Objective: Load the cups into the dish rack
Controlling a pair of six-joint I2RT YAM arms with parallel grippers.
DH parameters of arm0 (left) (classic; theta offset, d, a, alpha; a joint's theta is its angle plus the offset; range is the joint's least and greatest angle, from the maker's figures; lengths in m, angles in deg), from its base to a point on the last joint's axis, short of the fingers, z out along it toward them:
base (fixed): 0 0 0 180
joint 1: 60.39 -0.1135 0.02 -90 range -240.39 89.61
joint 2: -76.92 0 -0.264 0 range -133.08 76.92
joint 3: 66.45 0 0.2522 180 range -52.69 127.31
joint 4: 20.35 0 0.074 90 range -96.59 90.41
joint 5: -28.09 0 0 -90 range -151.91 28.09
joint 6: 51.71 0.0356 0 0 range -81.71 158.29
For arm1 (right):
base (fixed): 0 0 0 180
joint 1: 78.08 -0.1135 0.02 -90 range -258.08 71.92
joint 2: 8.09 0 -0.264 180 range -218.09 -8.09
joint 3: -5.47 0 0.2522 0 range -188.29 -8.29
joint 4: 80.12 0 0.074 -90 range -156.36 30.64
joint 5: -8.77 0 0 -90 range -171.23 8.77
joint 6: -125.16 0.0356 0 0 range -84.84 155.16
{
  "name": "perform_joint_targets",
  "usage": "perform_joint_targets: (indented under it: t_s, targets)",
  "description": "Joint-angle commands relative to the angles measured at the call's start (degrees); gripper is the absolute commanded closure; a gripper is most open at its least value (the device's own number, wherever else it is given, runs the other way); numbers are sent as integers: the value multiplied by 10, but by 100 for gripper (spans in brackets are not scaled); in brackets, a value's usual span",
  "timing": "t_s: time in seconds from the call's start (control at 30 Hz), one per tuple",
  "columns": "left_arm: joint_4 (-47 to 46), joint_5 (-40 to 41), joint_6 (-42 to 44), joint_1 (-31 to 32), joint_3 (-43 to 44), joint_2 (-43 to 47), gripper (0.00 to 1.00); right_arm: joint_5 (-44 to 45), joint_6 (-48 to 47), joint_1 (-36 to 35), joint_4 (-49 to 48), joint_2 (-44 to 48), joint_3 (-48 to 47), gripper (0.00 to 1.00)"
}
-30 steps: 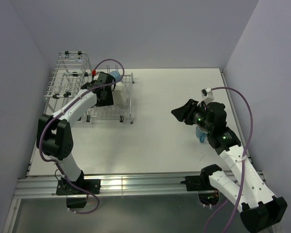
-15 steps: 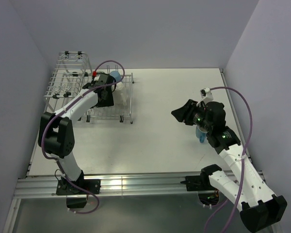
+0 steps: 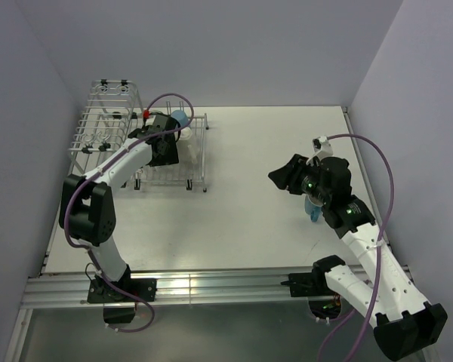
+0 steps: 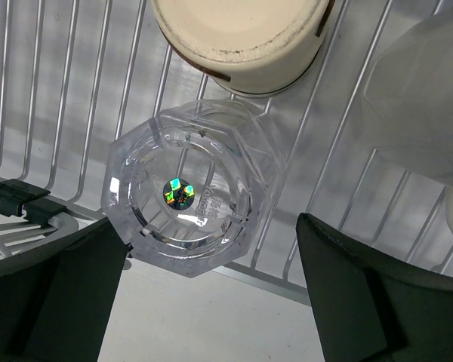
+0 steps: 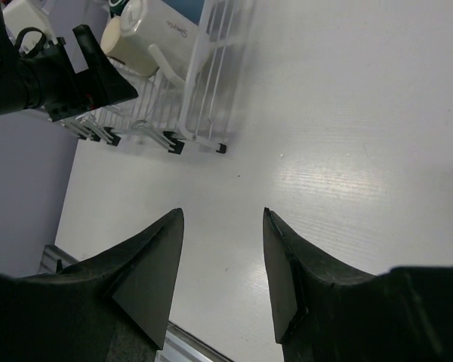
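Reaching up and away from its base at the near left corner, the left arm folds at the elbow and stretches its forearm out over the dish rack (image 3: 106, 113), which sits at the far left of the table (image 3: 241, 151). Its wrist points down at the flat grid tray. The left gripper (image 4: 210, 230) is spread wide and holds nothing. The clear glass (image 4: 183, 194) stands on the wires between its fingers, and the right finger is plainly clear of it. A cream mug (image 4: 241, 34) sits just beyond the glass on the same tray. A blue mug (image 3: 180, 118) shows at the tray's far edge. Over on the right, the other arm rises from the near right corner and bends so its wrist is well above the table, aimed leftward toward the rack. The right gripper (image 5: 223, 219) is partly parted with nothing between its fingers. The blue tumbler (image 3: 314, 210) peeks out beneath that wrist.
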Motion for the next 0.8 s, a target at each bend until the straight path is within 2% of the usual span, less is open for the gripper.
perform_joint_targets:
  t_s: [0.0, 0.17, 0.43, 0.77]
  targets:
    - [-14, 12, -6, 0, 10, 33, 3, 31, -16, 0, 18, -1, -38, 46]
    - [-11, 7, -2, 12, 32, 63, 1, 114, -37, -3, 75, -11, -54, 46]
    - [22, 38, 1, 61, 95, 105, 1, 347, -58, -2, 153, -24, -33, 45]
    - [47, 41, 18, 93, 139, 160, 1, 437, -22, -2, 176, -114, -20, 45]
